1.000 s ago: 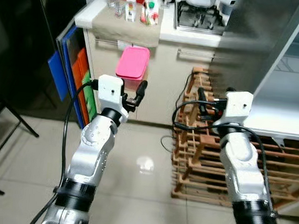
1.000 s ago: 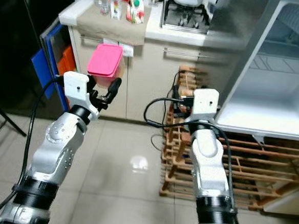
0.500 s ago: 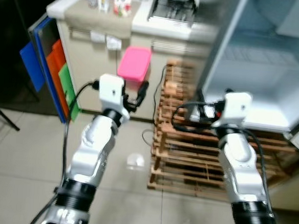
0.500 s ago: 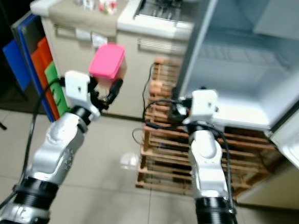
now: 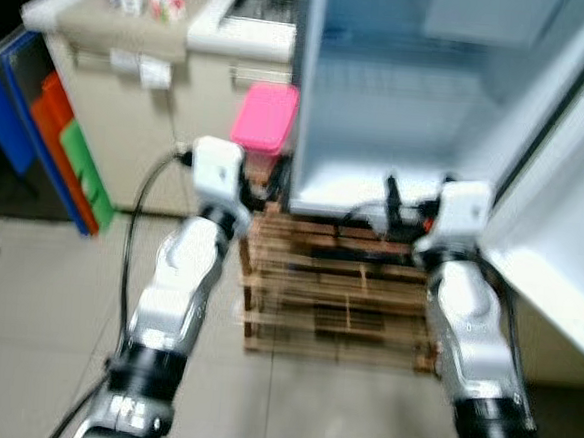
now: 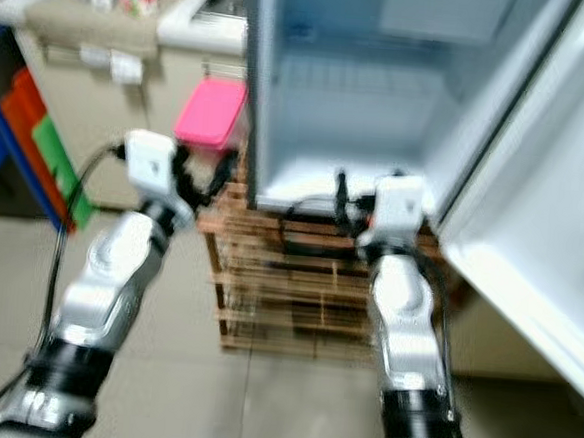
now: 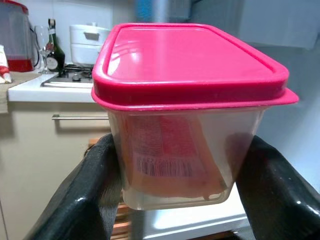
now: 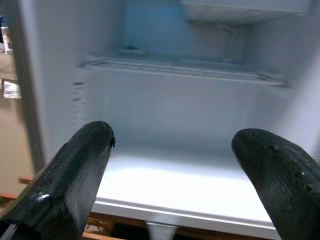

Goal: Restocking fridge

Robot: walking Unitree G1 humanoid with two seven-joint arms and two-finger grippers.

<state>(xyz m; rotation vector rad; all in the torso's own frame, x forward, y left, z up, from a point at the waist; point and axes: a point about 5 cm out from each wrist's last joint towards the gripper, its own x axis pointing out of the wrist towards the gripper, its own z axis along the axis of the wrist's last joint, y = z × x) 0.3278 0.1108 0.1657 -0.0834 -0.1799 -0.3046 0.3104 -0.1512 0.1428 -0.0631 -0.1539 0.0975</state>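
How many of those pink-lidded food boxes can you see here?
1: the pink-lidded container is held between the left gripper fingers, just left of the open fridge. Others may be hidden.

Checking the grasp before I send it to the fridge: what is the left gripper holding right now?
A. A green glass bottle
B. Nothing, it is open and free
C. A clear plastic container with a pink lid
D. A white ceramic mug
C. The left wrist view shows the left gripper with its black fingers pressed against both sides of the clear plastic container with a pink lid.
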